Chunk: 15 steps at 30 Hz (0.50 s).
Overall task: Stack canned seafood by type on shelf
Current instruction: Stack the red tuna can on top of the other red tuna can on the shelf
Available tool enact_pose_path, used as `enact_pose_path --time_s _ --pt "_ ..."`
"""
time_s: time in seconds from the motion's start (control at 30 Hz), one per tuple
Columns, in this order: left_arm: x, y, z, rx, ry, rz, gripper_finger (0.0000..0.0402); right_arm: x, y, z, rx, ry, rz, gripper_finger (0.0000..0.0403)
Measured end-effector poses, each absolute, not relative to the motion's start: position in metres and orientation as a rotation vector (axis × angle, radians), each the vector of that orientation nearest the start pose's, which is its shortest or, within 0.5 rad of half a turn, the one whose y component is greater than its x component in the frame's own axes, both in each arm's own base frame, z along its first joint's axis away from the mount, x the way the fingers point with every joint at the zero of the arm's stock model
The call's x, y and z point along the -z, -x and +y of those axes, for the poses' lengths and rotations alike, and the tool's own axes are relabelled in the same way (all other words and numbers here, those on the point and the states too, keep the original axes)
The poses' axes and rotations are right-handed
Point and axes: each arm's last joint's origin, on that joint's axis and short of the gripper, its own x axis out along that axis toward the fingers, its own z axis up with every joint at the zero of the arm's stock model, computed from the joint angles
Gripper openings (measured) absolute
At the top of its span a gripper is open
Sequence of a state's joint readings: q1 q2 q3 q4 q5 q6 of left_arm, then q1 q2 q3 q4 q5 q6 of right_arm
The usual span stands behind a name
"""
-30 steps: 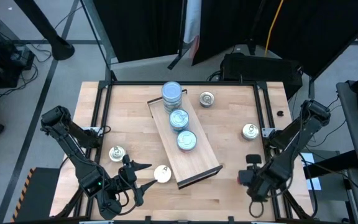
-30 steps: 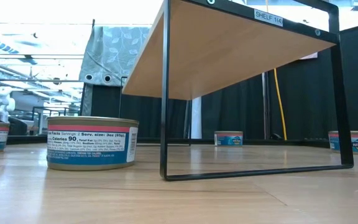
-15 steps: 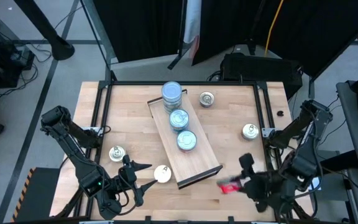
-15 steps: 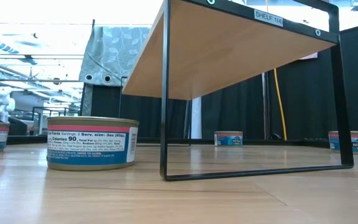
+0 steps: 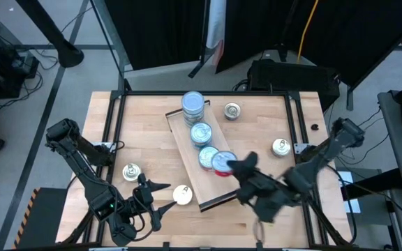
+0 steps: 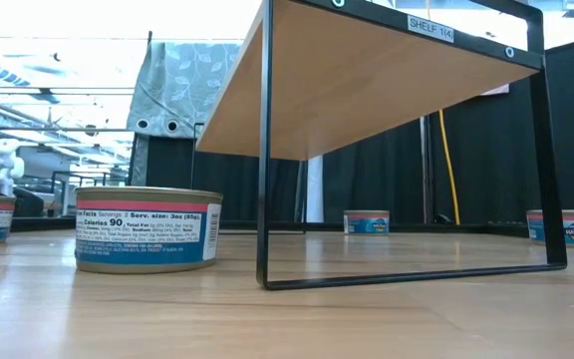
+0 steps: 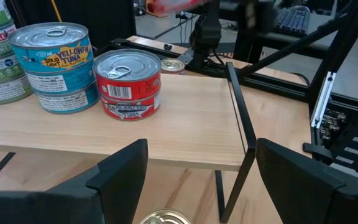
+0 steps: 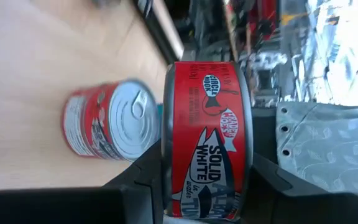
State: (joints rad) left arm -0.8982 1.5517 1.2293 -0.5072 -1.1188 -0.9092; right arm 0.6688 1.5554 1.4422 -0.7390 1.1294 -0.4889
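Black curtains and lab clutter ring the wooden tabletop (image 5: pixel 257 139), where the shelf (image 5: pixel 230 183) lies diagonally across the middle.

Nearest the front edge, the left gripper (image 5: pixel 152 202) waits with its fingers spread wide and empty, a silver-topped tin (image 5: pixel 182 194) just beside it and another (image 5: pixel 130 171) a little farther off.

Next back, the right gripper (image 5: pixel 223 165) hangs over the shelf's middle, clamped on a red solid white tuna can (image 8: pixel 207 140) held upright. Directly beyond it in the right wrist view stands a matching red tuna can (image 7: pixel 128 84) already on the shelf, beside the blue Yellowfin stack (image 7: pixel 59 65).

Farther along the shelf are a second blue-topped tin (image 5: pixel 200 132) and the tall stack (image 5: pixel 192 104) at its far end; two loose tins (image 5: pixel 232 110) (image 5: pixel 280 146) remain on the table beyond.

The step in hand looks like delivering the red can to its own kind. The next move probably calls for centring the can over the red one's lid, lowering it and releasing.

A second ago the right arm sat at the table's front right corner; it has since swung across to the shelf with the can. The left arm has not moved.
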Motion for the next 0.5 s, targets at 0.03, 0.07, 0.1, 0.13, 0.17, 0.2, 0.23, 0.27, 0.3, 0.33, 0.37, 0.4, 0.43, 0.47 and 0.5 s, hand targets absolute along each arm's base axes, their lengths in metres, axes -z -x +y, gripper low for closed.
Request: enact_pose_path --time_s 0.03,0.07,0.1,0.13,0.17,0.2,0.23,0.27,0.3,0.33,0.37,0.4,0.43,0.47,0.5 --pt "-0.288 -0.22 -0.234 -0.376 0.188 0.298 0.0297 -0.334 -0.273 0.173 0.303 1.152 0.674 0.0129" --pt "-0.288 -0.22 -0.234 -0.377 0.187 0.297 0.0297 -0.33 -0.28 0.169 0.305 1.159 0.698 0.0129" --pt "-0.288 -0.22 -0.234 -0.378 0.187 0.296 0.0297 -0.325 -0.285 0.166 0.306 1.165 0.72 0.0129" --pt "-0.288 -0.22 -0.234 -0.378 0.186 0.296 0.0297 -0.321 -0.29 0.163 0.307 1.169 0.739 0.0129" --pt "-0.288 -0.22 -0.234 -0.378 0.187 0.296 0.0297 -0.318 -0.295 0.161 0.309 1.178 0.757 0.0129" --pt "-0.288 -0.22 -0.234 -0.379 0.186 0.296 0.0297 -0.314 -0.299 0.158 0.306 1.187 0.775 0.0129" --pt "-0.288 -0.22 -0.234 -0.379 0.186 0.296 0.0297 -0.31 -0.303 0.156 0.299 1.195 0.791 0.0129" --pt "-0.288 -0.22 -0.234 -0.379 0.183 0.296 0.0297 -0.307 -0.307 0.155 0.3 1.203 0.802 0.0129" --pt "-0.288 -0.22 -0.234 -0.378 0.178 0.298 0.0297 -0.304 -0.31 0.153 0.302 1.211 0.812 0.0129" --pt "-0.287 -0.22 -0.234 -0.378 0.176 0.298 0.0297 -0.302 -0.313 0.152 0.303 1.217 0.82 0.0129" --pt "-0.287 -0.22 -0.234 -0.379 0.173 0.3 0.0297 -0.3 -0.316 0.151 0.304 1.225 0.826 0.0129" --pt "-0.287 -0.22 -0.234 -0.379 0.172 0.3 0.0297 -0.299 -0.318 0.15 0.306 1.23 0.83 0.0129" --pt "-0.287 -0.22 -0.234 -0.379 0.172 0.3 0.0297 -0.298 -0.319 0.149 0.309 1.233 0.834 0.0129" --pt "-0.287 -0.22 -0.234 -0.379 0.172 0.3 0.0297 -0.298 -0.32 0.148 0.31 1.234 0.838 0.013" --pt "-0.287 -0.22 -0.234 -0.379 0.172 0.3 0.0297 -0.298 -0.32 0.147 0.313 1.232 0.841 0.0131"
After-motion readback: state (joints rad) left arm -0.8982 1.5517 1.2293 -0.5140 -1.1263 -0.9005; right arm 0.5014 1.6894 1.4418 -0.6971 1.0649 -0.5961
